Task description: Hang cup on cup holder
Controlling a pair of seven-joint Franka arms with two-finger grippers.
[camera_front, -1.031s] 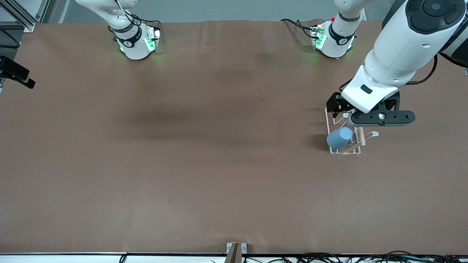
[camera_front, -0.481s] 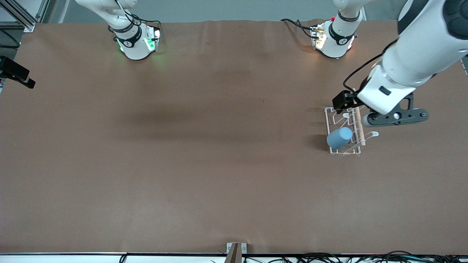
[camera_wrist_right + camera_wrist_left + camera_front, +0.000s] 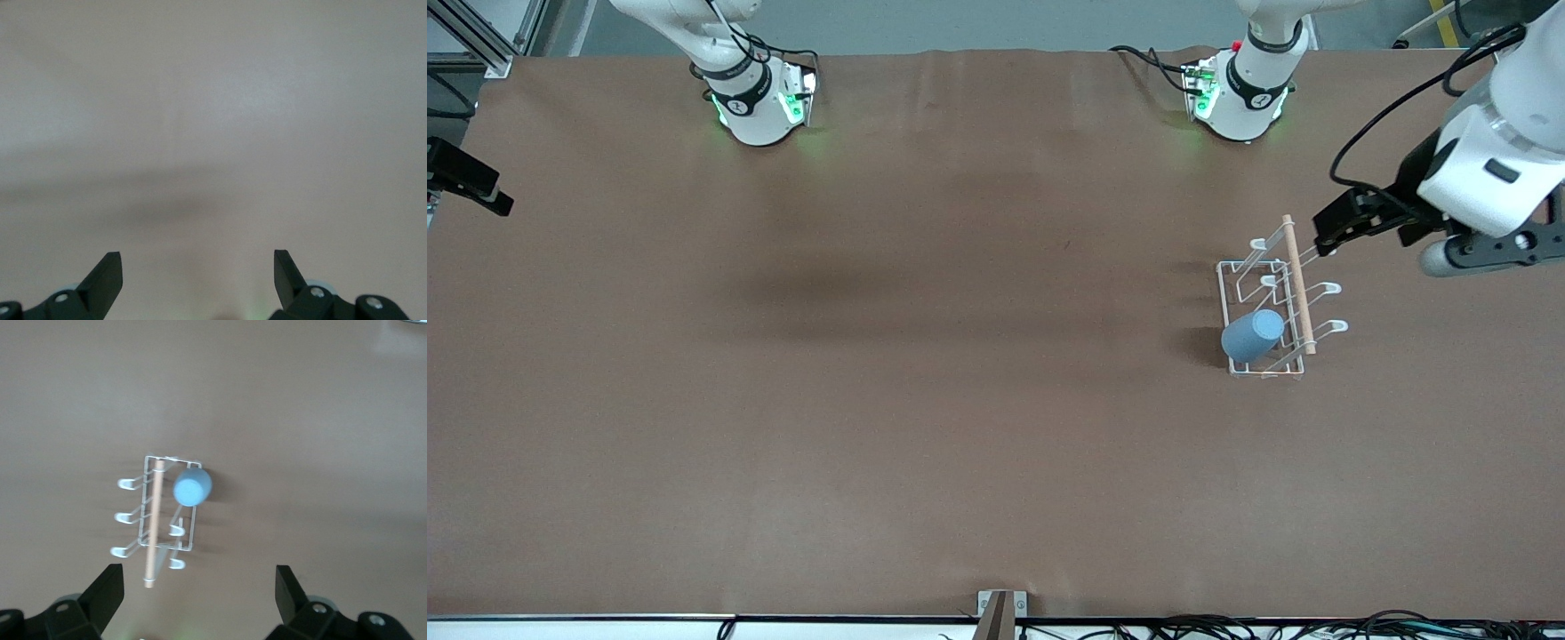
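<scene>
Here the left gripper (image 3: 198, 600) hangs in the air with its two black fingers spread wide and nothing between them, over the tabletop at the left arm's end, up and to the side of the rack. Its wrist view looks down on the rack from above. The right gripper (image 3: 197, 280) is likewise spread apart and empty, waiting above bare brown tabletop (image 3: 871, 356). The cup holder, a white wire rack with a rectangular base, upward-angled prongs and a light wooden rod along its top (image 3: 1267, 307), stands on the tabletop toward the left arm's end, well in from the edge nearest the front camera. The cup, a small light blue tapered plastic tumbler without a handle (image 3: 1253, 335), sits tilted over a prong at the corner of the rack nearest the front camera, so the hanging looks done. The risk from here seems small: the light wire rack could shift or tip if an arm brushed it, and the loosely seated tumbler could slide off its prong.
</scene>
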